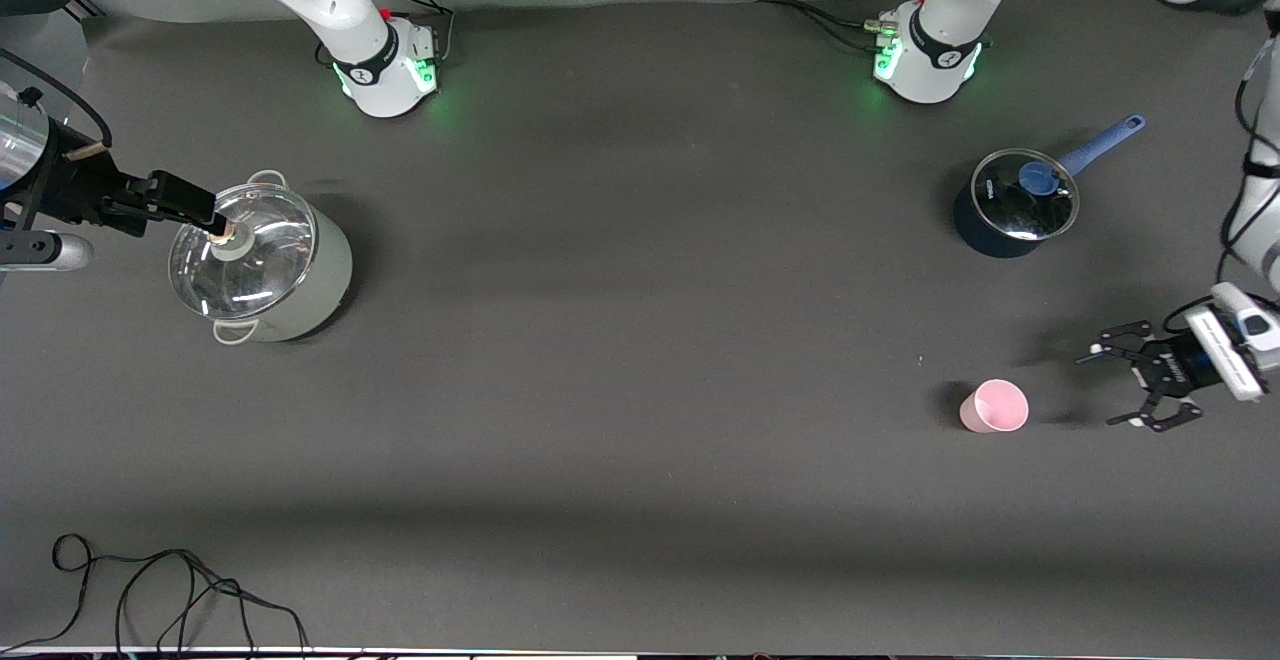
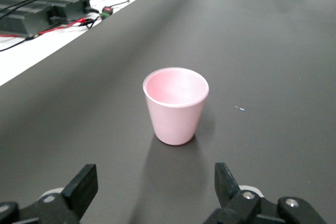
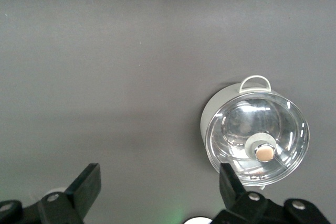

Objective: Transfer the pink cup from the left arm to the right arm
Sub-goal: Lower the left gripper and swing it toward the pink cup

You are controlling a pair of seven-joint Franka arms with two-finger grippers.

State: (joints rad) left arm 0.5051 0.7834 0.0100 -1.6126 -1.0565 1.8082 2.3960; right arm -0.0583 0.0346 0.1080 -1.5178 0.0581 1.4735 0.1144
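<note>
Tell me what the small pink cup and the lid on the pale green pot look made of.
Small pale-pink handleless cup: probably plastic, smooth matte, opaque, uniform colour. Domed see-through lid on the pale green pot: apparently glass, glossy, showing reflections.

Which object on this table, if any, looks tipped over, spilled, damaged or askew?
None stands out. The pink cup stands upright and empty. The pale pot and the dark blue saucepan both sit upright with their glass lids on. Nothing is spilled.

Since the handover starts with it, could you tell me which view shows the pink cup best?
The left wrist view: the pink cup stands upright, close, rim and wall clear. The front view shows it small; the right wrist view misses it.
</note>
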